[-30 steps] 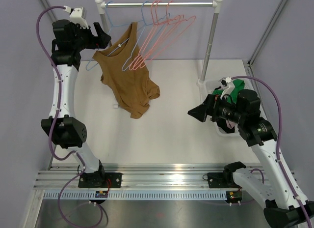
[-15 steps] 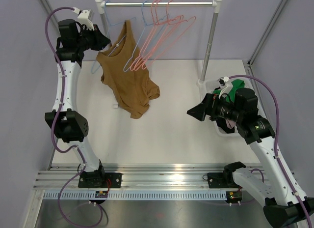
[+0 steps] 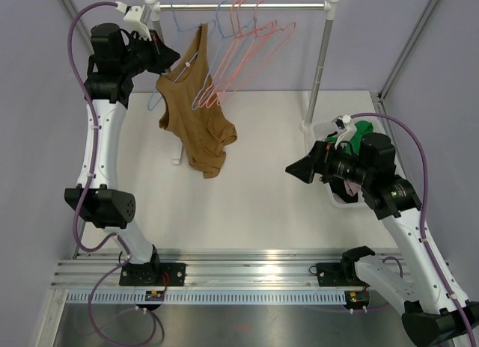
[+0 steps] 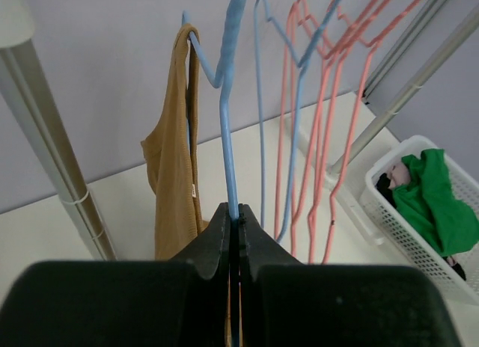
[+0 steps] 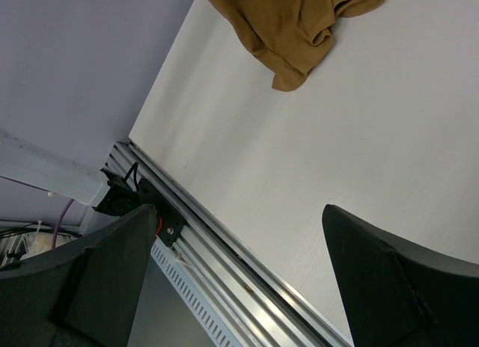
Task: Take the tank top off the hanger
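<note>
Left jaws pinched tight on the blue hanger point(image 4: 227, 137), tan tank top point(image 4: 174, 175) draped just beyond them, hem hanging free above the table point(image 3: 262, 182); right jaws spread wide, empty

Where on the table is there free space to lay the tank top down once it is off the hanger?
The widest bare patch of the table lies between the tank top, the right gripper and the near rail. A narrower strip runs beside the left arm. It is crowded under the pink hangers and by the basket at right.
</note>
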